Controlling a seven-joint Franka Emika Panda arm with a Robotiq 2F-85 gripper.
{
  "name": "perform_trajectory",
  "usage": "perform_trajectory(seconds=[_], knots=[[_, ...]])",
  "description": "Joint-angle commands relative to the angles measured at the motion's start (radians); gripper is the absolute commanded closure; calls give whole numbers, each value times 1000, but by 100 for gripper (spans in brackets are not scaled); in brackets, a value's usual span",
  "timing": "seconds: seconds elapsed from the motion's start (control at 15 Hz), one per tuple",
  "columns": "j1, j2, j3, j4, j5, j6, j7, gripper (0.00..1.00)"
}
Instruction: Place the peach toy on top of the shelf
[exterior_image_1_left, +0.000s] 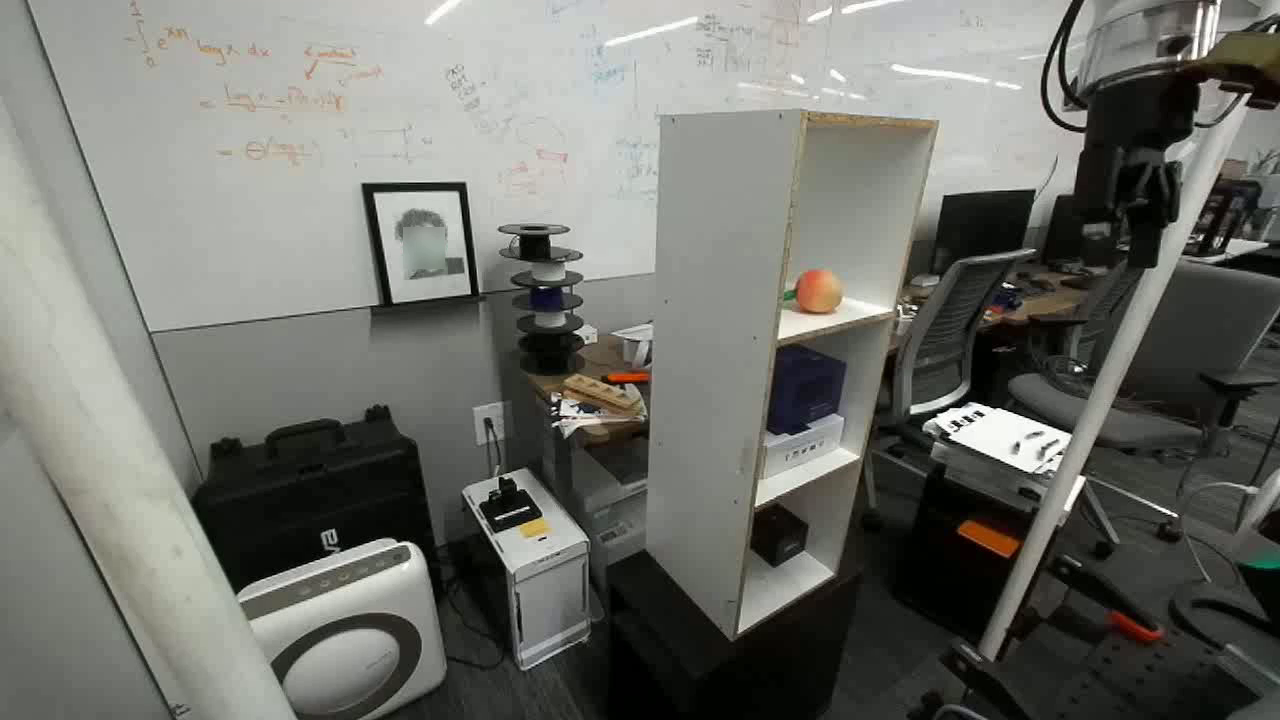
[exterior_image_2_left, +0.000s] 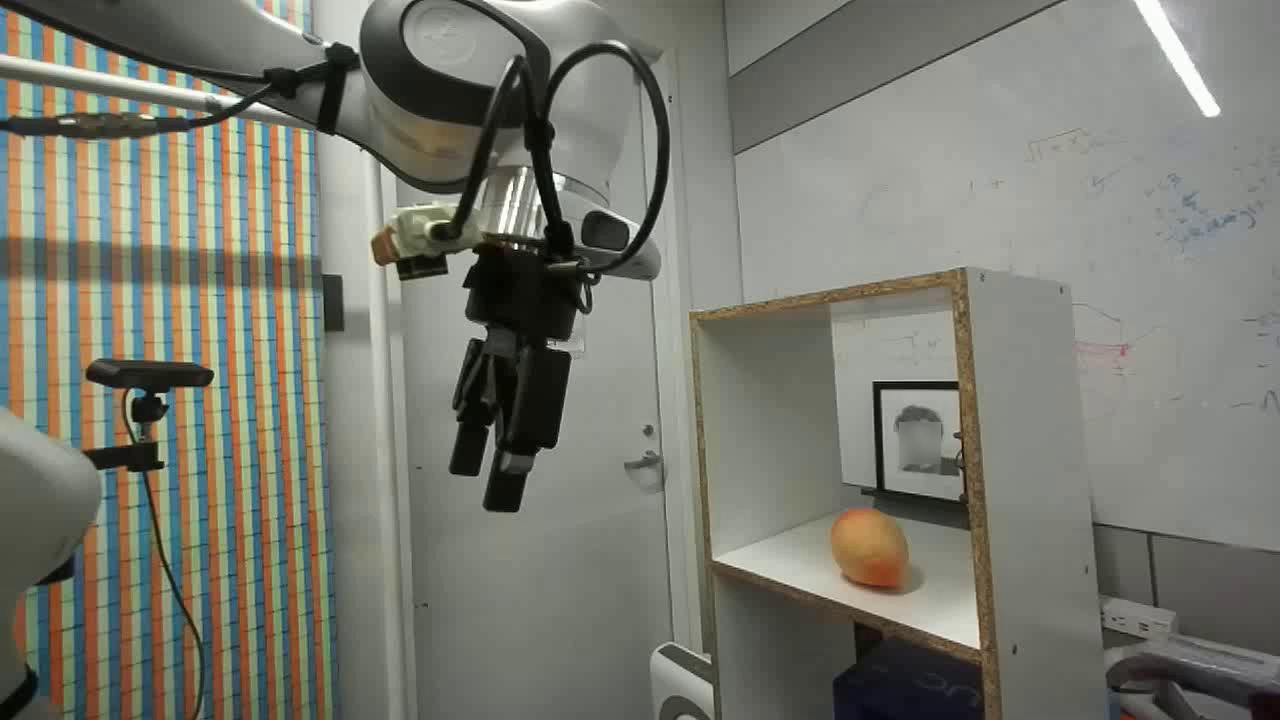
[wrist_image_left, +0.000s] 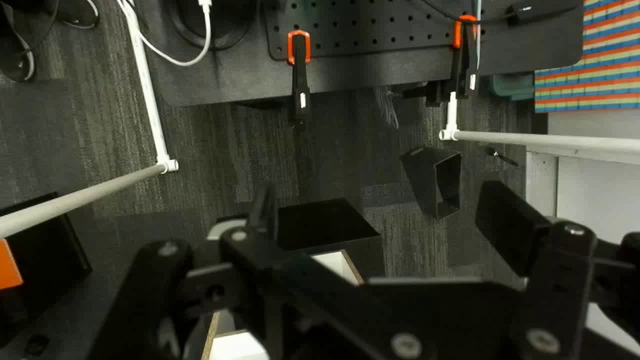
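The peach toy (exterior_image_1_left: 819, 291) (exterior_image_2_left: 868, 548) is round and orange-pink. It rests on the floor of the top compartment of the white shelf (exterior_image_1_left: 715, 350) (exterior_image_2_left: 1035, 480), near the open front, in both exterior views. My gripper (exterior_image_1_left: 1130, 240) (exterior_image_2_left: 487, 472) hangs pointing down, outside the shelf and apart from it, in front of its open side. In the wrist view the fingers of my gripper (wrist_image_left: 385, 215) stand wide apart with nothing between them. Parts of the shelf (wrist_image_left: 240, 346) show below, partly covered by the gripper. The peach toy is not visible in the wrist view.
Lower compartments hold a dark blue box (exterior_image_1_left: 808, 385) on a white box (exterior_image_1_left: 803, 448) and a small black box (exterior_image_1_left: 780, 533). The shelf stands on a black base (exterior_image_1_left: 735, 650). A white pole (exterior_image_1_left: 1090, 430) stands nearby. A black table edge (wrist_image_left: 225, 82) with clamps shows in the wrist view.
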Motion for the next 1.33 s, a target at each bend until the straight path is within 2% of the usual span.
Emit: perform_trajectory(seconds=[0.0,0.93,1.07,1.27], knots=[[-5,1,4,5,2,0,-2,0],[-4,-4,3,15,2,0,-2,0],[-9,-35,-4,-28,-15,111,-15,0],[-8,19,-39,-30,-15,343,-55,0]])
